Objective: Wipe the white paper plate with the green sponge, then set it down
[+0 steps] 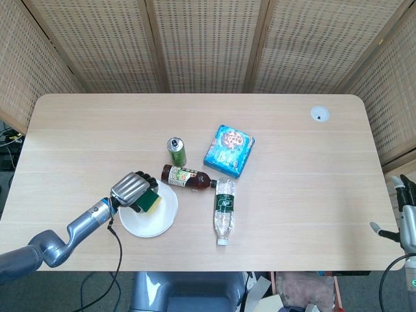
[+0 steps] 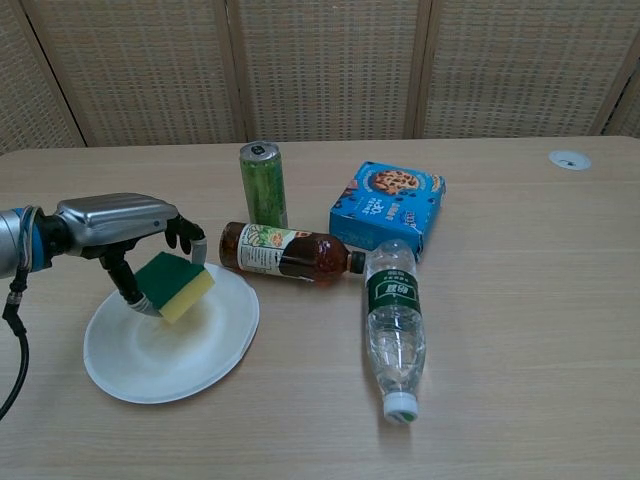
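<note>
The white paper plate (image 1: 159,220) (image 2: 180,350) lies on the table near its front left. My left hand (image 1: 133,190) (image 2: 125,225) holds the green and yellow sponge (image 1: 151,201) (image 2: 176,284) over the plate's far half; whether the sponge touches the plate is unclear. My right hand (image 1: 405,218) hangs off the table's right edge in the head view with fingers apart, holding nothing; the chest view does not show it.
Just right of the plate lie a brown sauce bottle (image 1: 187,176) (image 2: 285,251) and a clear water bottle (image 1: 224,209) (image 2: 396,327), both on their sides. A green can (image 1: 177,151) (image 2: 262,183) stands behind them, next to a blue cookie box (image 1: 229,150) (image 2: 389,205).
</note>
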Robot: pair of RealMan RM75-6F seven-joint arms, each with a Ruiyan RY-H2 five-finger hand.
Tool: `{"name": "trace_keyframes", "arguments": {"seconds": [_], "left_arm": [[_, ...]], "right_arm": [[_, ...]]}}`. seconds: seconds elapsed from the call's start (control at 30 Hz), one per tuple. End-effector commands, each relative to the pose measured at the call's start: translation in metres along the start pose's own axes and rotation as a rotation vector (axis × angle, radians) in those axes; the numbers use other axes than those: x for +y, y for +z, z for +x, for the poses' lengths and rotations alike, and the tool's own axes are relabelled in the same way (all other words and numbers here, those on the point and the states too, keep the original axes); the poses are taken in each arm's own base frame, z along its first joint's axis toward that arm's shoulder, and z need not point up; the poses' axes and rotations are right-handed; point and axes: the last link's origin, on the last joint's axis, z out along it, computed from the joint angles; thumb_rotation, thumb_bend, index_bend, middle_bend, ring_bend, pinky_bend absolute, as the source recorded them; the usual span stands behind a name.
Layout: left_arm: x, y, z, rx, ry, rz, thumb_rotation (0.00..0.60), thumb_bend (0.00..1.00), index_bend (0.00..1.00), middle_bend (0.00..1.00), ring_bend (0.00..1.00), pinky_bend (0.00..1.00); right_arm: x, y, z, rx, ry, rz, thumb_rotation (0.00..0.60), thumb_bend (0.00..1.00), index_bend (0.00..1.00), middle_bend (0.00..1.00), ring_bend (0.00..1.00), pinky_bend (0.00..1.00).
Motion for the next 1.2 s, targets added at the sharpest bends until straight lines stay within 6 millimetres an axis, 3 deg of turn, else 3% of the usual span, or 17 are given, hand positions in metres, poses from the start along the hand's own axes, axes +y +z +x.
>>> {"name": "trace_keyframes", "arguments": {"seconds": [0.03,0.6,0.7,0.8,1.0,1.2], "left_arm": [[0.001,0.006,-0.007,-0.029,-0.113,0.039,0.600,0.00,0.48,0.37,0.31,0.30],[-0.011,0.008,-0.031,-0.063,-0.272,0.105,0.600,0.00,0.48,0.37,0.31,0.30],[-0.012,0.007,-0.026,-0.046,-0.285,0.099,0.600,0.00,0.48,0.37,0.31,0.30],[-0.015,0.003,-0.007,0.023,-0.330,0.080,0.600,0.00,0.48,0.37,0.31,0.30],[-0.012,-0.004,0.011,0.066,-0.387,0.046,0.600,0.00,0.48,0.37,0.31,0.30],[0.000,-0.008,0.001,0.007,-0.482,0.036,0.600,0.00,0.48,0.37,0.31,0.30]], "right_arm": [[0.000,0.000,-0.001,-0.007,-0.004,0.001,0.600,0.00,0.00,0.00,0.00,0.00],[-0.001,0.002,-0.004,-0.011,-0.010,0.001,0.600,0.00,0.00,0.00,0.00,0.00],[-0.001,0.002,-0.003,-0.008,-0.007,0.000,0.600,0.00,0.00,0.00,0.00,0.00],[-0.001,0.001,-0.002,-0.005,-0.003,0.001,0.600,0.00,0.00,0.00,0.00,0.00],[-0.001,0.000,-0.002,-0.007,-0.004,0.003,0.600,0.00,0.00,0.00,0.00,0.00],[-0.002,0.001,-0.002,-0.007,-0.003,0.003,0.600,0.00,0.00,0.00,0.00,0.00]]}}
